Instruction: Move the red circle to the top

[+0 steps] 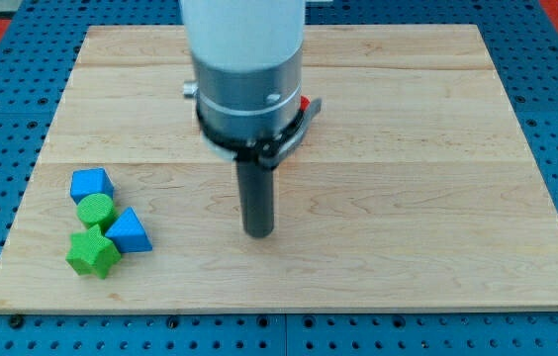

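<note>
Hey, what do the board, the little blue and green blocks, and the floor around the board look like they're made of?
The board looks like pale wood: grain lines, plank seams, a matte finish. The blue cube, green cylinder, blue triangle and green star-like block look like matte, uniformly coloured plastic or foam; I can't tell which. The blue surround seems a dotted mat, maybe rubber or plastic.

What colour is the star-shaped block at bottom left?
Green star block, clearest in the camera view.

2 blue blocks [91,184], 2 green blocks [94,211], pale wooden board [408,148].
</note>
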Controlling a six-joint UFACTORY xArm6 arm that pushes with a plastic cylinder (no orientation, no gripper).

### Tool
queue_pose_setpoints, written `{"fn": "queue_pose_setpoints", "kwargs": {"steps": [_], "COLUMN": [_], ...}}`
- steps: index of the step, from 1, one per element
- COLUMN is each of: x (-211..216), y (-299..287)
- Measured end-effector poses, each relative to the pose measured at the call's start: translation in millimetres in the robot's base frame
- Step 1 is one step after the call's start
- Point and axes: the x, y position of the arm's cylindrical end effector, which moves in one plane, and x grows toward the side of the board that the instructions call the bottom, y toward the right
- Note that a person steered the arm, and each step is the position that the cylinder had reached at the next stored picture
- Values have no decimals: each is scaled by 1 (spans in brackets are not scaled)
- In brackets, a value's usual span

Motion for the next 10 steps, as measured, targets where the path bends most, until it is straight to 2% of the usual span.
{"fn": "queue_pose_setpoints", "kwargs": {"steps": [1, 3, 5, 6, 8, 9, 10], "x": [29, 36, 37, 13, -47, -92, -120], "y": [-21, -54, -38, -2, 32, 36, 35]}}
